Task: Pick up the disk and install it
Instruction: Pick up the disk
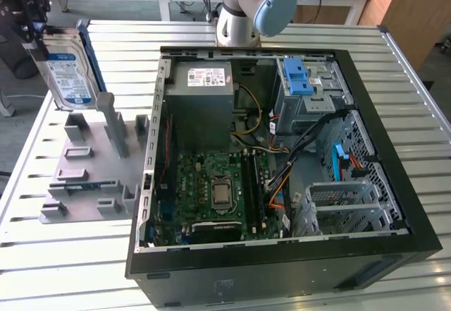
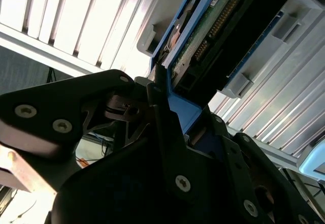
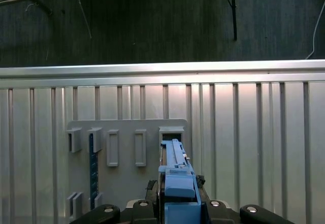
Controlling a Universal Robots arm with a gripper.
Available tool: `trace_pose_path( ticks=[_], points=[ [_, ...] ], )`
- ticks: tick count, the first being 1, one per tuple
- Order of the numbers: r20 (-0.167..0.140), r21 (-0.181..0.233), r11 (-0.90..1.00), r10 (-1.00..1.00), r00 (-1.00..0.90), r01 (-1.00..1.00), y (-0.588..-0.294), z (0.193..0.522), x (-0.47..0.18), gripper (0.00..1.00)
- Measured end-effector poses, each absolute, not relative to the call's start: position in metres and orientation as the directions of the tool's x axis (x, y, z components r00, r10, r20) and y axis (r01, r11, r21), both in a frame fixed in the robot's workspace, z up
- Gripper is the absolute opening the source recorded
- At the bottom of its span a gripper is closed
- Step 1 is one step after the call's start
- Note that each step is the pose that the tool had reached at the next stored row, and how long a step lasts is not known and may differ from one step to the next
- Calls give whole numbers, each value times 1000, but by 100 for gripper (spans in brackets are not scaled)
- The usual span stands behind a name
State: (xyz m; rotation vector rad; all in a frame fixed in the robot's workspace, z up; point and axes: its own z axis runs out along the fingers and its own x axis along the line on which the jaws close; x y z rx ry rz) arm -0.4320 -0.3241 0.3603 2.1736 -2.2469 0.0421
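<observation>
At the exterior view's far left, above the slatted table, the disk hangs upright on edge. Its upper end is pinched in the gripper, whose fingers are closed on it. Gripped by one short end like this, the drive hangs clear of the grey holder fixture just below and nearer the camera. That fixture's slots probably stood the drive on edge so it could be taken this way.

The disk is a flat silver slab with a white-and-blue label facing the exterior camera and blue plastic rails along its long sides. In the second wrist view its green circuit board and connector row show on the other face.

Toward the exterior view's right lies the open computer case, well apart from the drive. A blue-latched metal bay sits at its far right, likely the drive's destination, with the grey power supply to its left.
</observation>
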Motion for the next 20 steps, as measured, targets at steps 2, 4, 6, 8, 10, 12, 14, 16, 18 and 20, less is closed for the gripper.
trace_pose_path(
  ticks=[2, 4, 6, 8, 10, 12, 14, 16, 18, 20],
  points=[
    [30, -9, 33, -999, -33, -999, -324, 361, -432, 36],
    [30, -9, 33, -999, -33, -999, -324, 362, -432, 36],
    [30, -9, 33, -999, -33, -999, -324, 363, -432, 36],
    [30, -9, 33, -999, -33, -999, -324, 364, -432, 36],
    [30, -9, 33, -999, -33, -999, -324, 366, -432, 36],
    [29, -9, 33, -999, -33, -999, -324, 368, -432, 36],
    [30, -9, 33, -999, -33, -999, -324, 369, -432, 36],
    [30, -9, 33, -999, -33, -999, -324, 371, -432, 36],
    [29, -9, 33, -999, -33, -999, -324, 373, -432, 36],
    [29, -9, 33, -999, -33, -999, -324, 374, -432, 36]
  ],
)
